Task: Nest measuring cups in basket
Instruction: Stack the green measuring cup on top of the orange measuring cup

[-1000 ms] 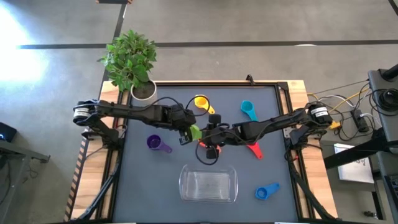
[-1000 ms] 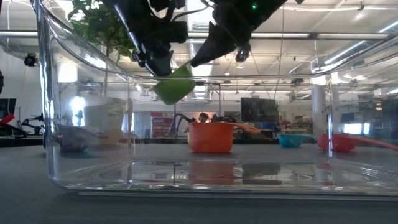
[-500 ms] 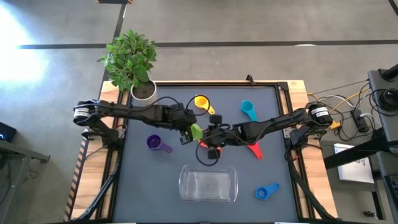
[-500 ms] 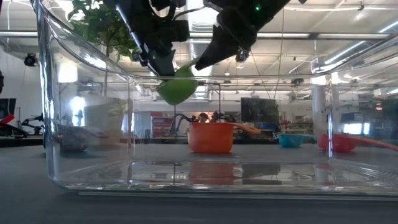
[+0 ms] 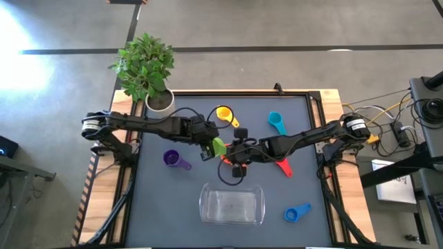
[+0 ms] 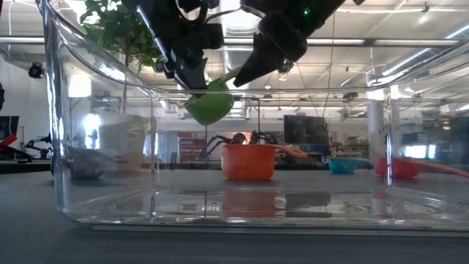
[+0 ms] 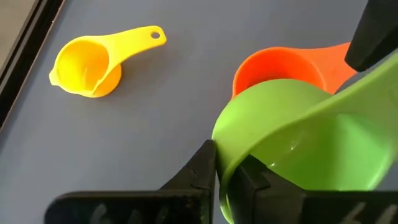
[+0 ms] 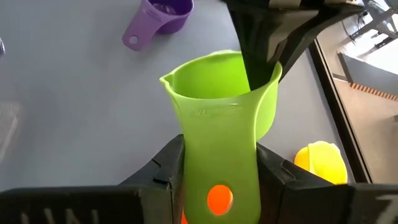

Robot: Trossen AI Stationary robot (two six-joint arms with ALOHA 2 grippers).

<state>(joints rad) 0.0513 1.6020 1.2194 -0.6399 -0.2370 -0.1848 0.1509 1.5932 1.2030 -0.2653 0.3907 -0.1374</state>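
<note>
No readable brand; faint embossed writing on the green cup's (image 8: 217,124) handle, too small to read. Dark grey table (image 5: 291,187) top on a wood frame, grey concrete floor around it; low view shows a workshop room behind with ceiling lights and screens. Green cup held up over mid-table, above the orange cup (image 7: 280,65). Left gripper (image 5: 210,145) has its fingers closed on the green cup's rim (image 7: 214,165); right gripper (image 5: 235,151) has its fingers closing around the cup's flat handle. Clear basket (image 5: 232,204) sits near the front edge of the table, nothing inside it. Yellow cup (image 5: 223,113) and teal cup (image 5: 276,122) toward the back, purple cup (image 5: 173,160) on the left, red cup (image 5: 283,166) just right of centre partly under the right arm, blue cup (image 5: 296,213) right of the basket. Potted plant (image 5: 147,69) at the back left corner.
</note>
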